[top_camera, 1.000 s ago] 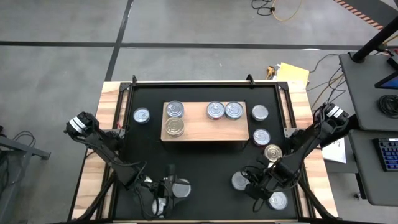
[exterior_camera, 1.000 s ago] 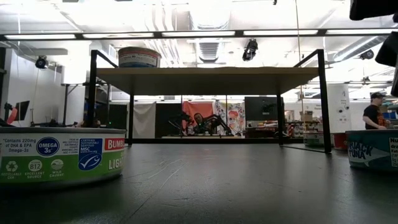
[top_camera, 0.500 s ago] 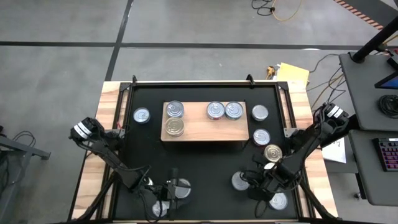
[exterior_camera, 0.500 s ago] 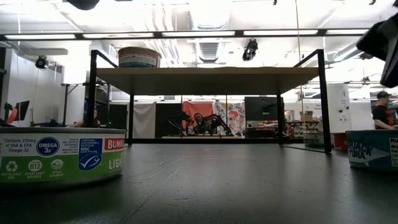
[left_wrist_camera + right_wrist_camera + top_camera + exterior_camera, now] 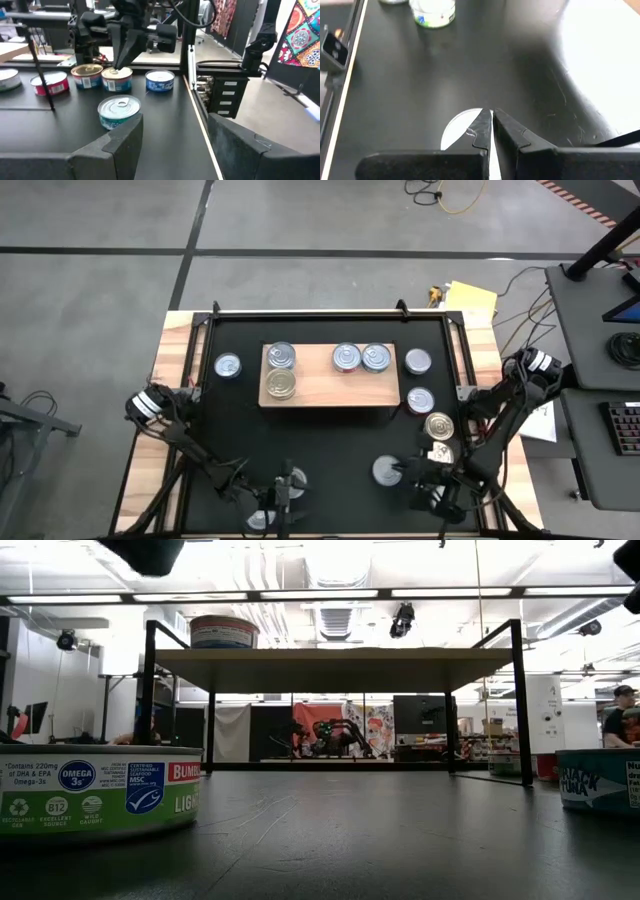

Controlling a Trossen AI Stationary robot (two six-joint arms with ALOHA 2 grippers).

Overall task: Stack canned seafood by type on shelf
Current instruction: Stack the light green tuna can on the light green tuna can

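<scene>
The light-wood shelf (image 5: 330,385) stands mid-table, with several tins of canned seafood on its top, two at its left end (image 5: 281,356) and two further right (image 5: 347,357). More tins rest on their bases on the black mat, among them one (image 5: 388,471) near my right gripper and one (image 5: 228,365) left of the shelf. My left gripper (image 5: 175,120) hovers open near the front edge (image 5: 285,492), nothing between its fingers. My right gripper (image 5: 491,114) is shut, its tips over a tin's silver lid (image 5: 457,131) at the front right (image 5: 440,498). I cannot tell whether they touch it.
A green-labelled tin (image 5: 100,790) and a blue one (image 5: 600,780) sit close to the front edge in the low view. A row of tins (image 5: 421,400) runs down the mat right of the shelf. Bare mat (image 5: 330,450) lies between the shelf and the grippers.
My left gripper has sunk and gone toward the near edge, staying open. My right gripper has gone toward the near edge and rolled about its own line, staying shut. No tin has moved.
</scene>
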